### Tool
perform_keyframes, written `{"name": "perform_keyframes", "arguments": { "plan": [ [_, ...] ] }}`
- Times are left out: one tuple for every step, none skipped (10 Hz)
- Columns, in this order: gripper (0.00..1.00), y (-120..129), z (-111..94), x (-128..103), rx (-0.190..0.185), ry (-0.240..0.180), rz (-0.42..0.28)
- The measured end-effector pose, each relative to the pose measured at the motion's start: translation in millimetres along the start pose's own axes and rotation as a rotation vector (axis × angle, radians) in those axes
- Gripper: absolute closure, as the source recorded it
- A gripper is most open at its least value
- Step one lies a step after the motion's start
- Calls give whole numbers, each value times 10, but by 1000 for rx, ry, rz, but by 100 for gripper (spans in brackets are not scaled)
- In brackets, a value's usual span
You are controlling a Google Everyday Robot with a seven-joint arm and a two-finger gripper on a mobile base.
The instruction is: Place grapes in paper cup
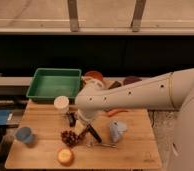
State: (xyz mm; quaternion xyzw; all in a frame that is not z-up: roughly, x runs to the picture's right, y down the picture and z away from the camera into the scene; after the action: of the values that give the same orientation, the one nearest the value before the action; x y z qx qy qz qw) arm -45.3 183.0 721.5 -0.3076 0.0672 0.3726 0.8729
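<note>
Wooden table (137,150): green tray (52,84), blue cup (24,135), orange fruit (65,156); paper cup (62,105) behind grapes (70,137). Gripper (91,132) hung just right of grapes; grip state could not be told.

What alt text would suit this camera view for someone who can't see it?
A white robot arm reaches from the right over a wooden table, its pincer close beside a bunch of dark grapes; a white paper cup stands just behind them. A green tray, blue cup and orange fruit sit around.
</note>
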Motion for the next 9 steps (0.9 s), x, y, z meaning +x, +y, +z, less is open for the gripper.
{"name": "perform_keyframes", "arguments": {
  "plan": [
    [20,157,-5,-7,-3,1,-45],
    [20,349,-6,-30,-9,3,-105],
    [20,532,-5,-118,-20,-2,-164],
    [20,642,2,-220,-29,-6,-206],
    [20,719,13,-302,-36,-6,-236],
    [20,809,34,-402,-46,-5,-270],
    [20,861,62,-457,-54,-1,-288],
    [20,920,121,-509,-63,10,-307],
    [20,967,222,-534,-69,28,-321]
  ]
}}
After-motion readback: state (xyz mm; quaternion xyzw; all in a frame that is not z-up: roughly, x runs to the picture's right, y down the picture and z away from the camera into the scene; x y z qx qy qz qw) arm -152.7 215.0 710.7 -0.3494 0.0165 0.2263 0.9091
